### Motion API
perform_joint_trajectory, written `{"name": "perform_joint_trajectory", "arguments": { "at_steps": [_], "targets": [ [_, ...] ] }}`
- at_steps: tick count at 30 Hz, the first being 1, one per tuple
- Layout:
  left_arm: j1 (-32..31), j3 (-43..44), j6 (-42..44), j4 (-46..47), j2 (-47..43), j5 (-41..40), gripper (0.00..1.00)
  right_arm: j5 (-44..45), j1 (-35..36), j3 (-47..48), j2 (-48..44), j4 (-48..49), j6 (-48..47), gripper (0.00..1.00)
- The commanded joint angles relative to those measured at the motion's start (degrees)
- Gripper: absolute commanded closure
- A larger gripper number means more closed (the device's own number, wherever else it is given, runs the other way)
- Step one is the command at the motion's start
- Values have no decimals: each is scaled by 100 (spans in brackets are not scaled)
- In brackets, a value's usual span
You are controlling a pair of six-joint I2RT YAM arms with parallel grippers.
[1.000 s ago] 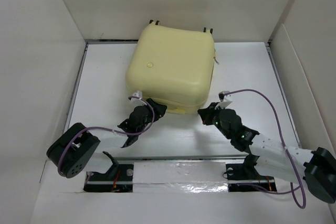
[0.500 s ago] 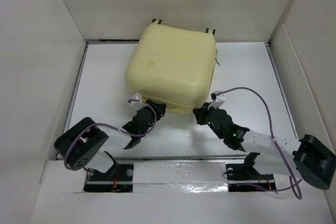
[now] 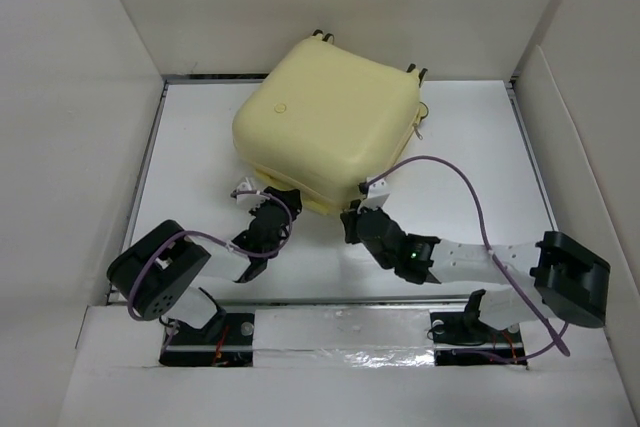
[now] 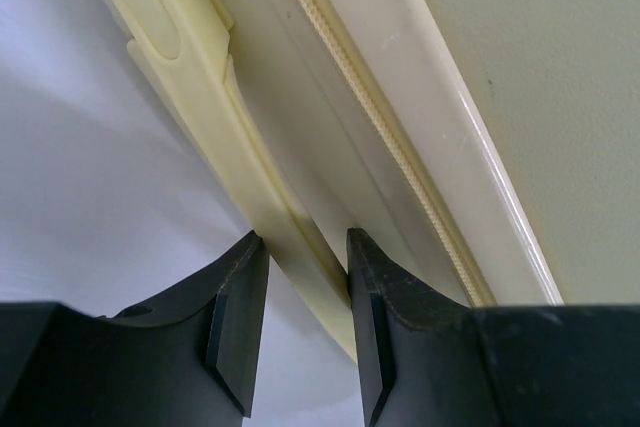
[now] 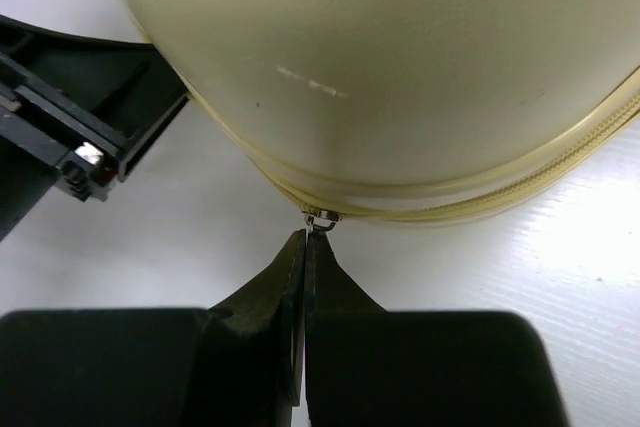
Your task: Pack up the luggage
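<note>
While the luggage [image 3: 325,122] is lying flat and closed on the white table [image 3: 470,147], toward the far middle and turned a little askew, its wheels [image 3: 322,37] are pointing at the back wall and both arms are reaching in to its near side. The left gripper [image 3: 275,199] is sitting at the middle of the near side of the shell. In its wrist view the left gripper [image 4: 305,292] is straddling the pale yellow handle [image 4: 190,77], which is running diagonally along the side of the case. Both black fingers [image 4: 240,317] are pressing against that strip, so they are clamping it. The zip [image 4: 400,157] is running beside the handle, just above it on the shell. The right gripper [image 3: 352,215] is meeting the near edge just right of the left one, the two close together but apart. In its wrist view the right gripper [image 5: 305,247] is showing its fingers drawn tight together, and their tips are pinching the small metal pull [image 5: 318,219] hanging from the zip [image 5: 560,162] at the rounded edge of the case. Part of the left gripper [image 5: 90,117] is showing at the left of that view, lying against the shell.
</note>
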Motion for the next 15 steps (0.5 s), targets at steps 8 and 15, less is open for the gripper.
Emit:
{"name": "perform_joint_trajectory", "arguments": {
  "at_steps": [8,15],
  "targets": [
    [669,-406,492,281,-824,2149,100,-1989,-1469,-1738,-1640,863,705,100],
    [740,-424,659,105,-1000,2105,100,-1883,-1604,-1687,-2635,-429,441,100]
  ]
}}
